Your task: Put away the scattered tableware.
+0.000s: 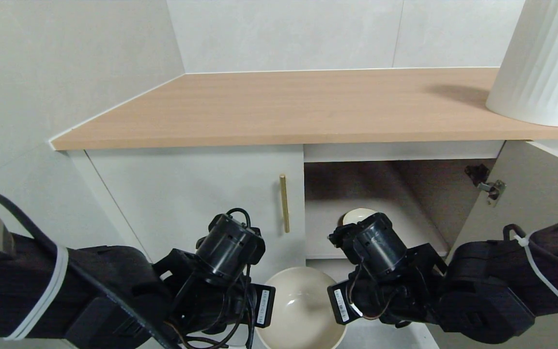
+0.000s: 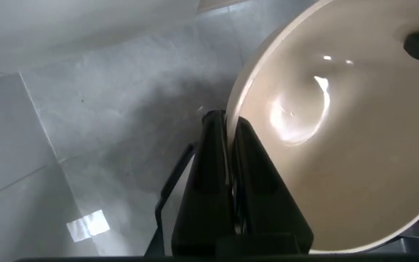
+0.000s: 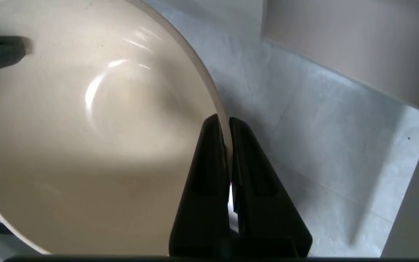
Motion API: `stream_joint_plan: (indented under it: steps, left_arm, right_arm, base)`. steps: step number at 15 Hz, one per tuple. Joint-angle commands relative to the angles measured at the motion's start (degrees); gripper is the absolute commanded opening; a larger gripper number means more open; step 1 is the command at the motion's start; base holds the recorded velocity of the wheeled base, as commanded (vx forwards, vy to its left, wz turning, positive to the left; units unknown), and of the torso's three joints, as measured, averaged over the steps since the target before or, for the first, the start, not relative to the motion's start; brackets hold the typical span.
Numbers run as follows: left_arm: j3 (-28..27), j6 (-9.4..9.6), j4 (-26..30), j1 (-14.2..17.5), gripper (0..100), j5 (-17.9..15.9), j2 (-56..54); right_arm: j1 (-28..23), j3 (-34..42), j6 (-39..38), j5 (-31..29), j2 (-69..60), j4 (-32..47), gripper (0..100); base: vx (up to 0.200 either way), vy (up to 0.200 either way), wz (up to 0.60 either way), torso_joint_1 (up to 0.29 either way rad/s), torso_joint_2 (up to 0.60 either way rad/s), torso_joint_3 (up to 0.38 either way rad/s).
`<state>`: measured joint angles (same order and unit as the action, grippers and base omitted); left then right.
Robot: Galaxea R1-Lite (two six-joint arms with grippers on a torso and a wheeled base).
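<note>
Bowl [image 1: 301,310] hangs low in front of the cupboard [image 1: 419,194], held between both arms. The left gripper [image 2: 228,131] pinches the rim on its side, one finger inside and one outside. The right gripper [image 3: 224,131] is clamped on the opposite rim in the same way. The step in hand looks like passing it from the left gripper to the right, near the open right-hand compartment, where a second bowl [image 1: 358,214] sits. Next, the left gripper would need to open and let go, leaving the bowl in the right gripper, level and clear of the open door [image 1: 526,208]. The second bowl is mostly hidden behind the right wrist, and the near rim of the held bowl is cut off.
</note>
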<state>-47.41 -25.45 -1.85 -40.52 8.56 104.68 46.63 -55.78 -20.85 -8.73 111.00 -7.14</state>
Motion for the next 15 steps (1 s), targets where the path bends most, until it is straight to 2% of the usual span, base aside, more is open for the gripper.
stream_joint_plan:
  steps: [1, 2, 3, 5, 7, 9, 12, 15]
  left_arm:
    - [-0.05, -0.12, 0.1, 0.0, 0, 0.23, 0.26]
    - [-0.32, -1.09, 0.1, 0.0, 0, 0.23, -0.18]
    - [-0.49, -1.18, 0.1, 0.09, 100, 0.23, -0.44]
    - [-0.67, -1.26, 0.1, 0.09, 100, 0.14, -0.27]
    - [-1.46, -2.76, 0.1, 0.18, 100, 0.14, -0.27]
    - [-1.72, -3.02, 0.1, 0.27, 100, 0.14, -0.27]
    - [-1.63, -3.29, -3.42, 0.79, 100, 0.32, -0.53]
    - [-1.63, -4.52, -6.85, 1.94, 100, 0.23, -2.2]
  right_arm:
    - [0.04, -0.03, 0.02, -0.15, 0.1, 0.11, 0]
    - [0.04, -0.03, 0.02, -0.15, -0.08, 0.11, 0]
    - [0.04, -0.11, 0.02, -0.15, -0.08, 0.11, 0]
    - [0.04, -0.03, 0.02, -0.15, -0.08, 0.11, 0]
    - [-0.05, -0.03, 0.02, -0.15, -0.08, 0.11, 0]
    - [-0.05, -0.03, 0.02, -0.15, 0.1, 0.11, 0]
    - [-0.05, 0.06, 0.19, -0.15, 0.27, 0.11, 0]
    - [-0.22, 0.06, 0.28, -0.15, 0.45, 0.2, 0]
  base:
    - [0.0, 0.0, 0.0, 0.0, 0.0, 0.0]
    - [0.0, 0.0, 0.0, 0.0, 0.0, 0.0]
    - [0.0, 0.0, 0.0, 0.0, 0.0, 0.0]
    - [0.0, 0.0, 0.0, 0.0, 0.0, 0.0]
    - [0.0, 0.0, 0.0, 0.0, 0.0, 0.0]
    - [0.0, 0.0, 0.0, 0.0, 0.0, 0.0]
    - [0.0, 0.0, 0.0, 0.0, 0.0, 0.0]
    - [0.0, 0.0, 0.0, 0.0, 0.0, 0.0]
